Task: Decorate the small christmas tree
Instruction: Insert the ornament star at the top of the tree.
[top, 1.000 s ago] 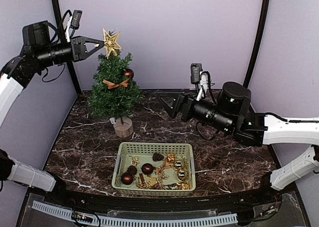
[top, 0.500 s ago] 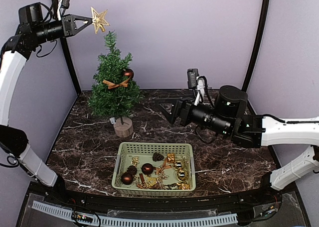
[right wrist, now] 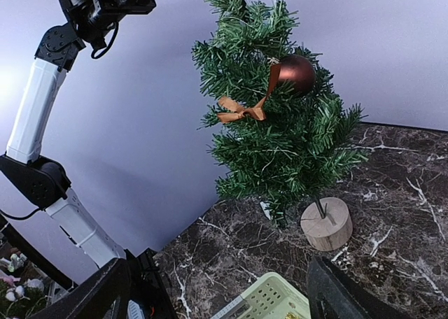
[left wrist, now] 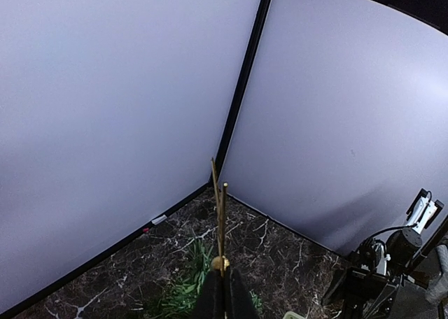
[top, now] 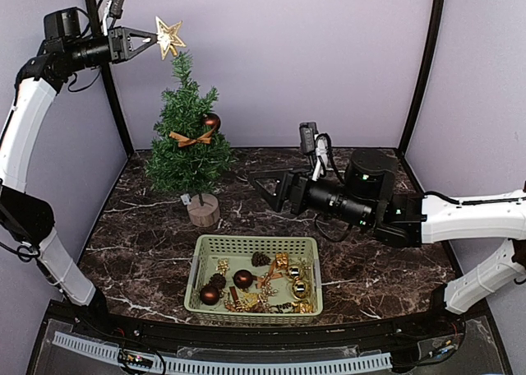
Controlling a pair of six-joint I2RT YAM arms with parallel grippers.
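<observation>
Clamping gold star (top: 171, 36), left gripper (top: 154, 39) above small christmas tree (top: 187, 145)

Left arm (top: 26, 132): long white shells between black joint housings, with a bulky black elbow block. Right arm (top: 468, 217): same white casing, and fat black cylindrical motor housings toward the wrist. Left end effector (top: 153, 39) and right end effector (top: 263, 192): matte black, with flat tapered fingers. Small wrist camera (top: 115, 8) mounted above each, dark body with a pale face. Thin black cables (top: 79, 82) loop loose off the wrists.
</observation>
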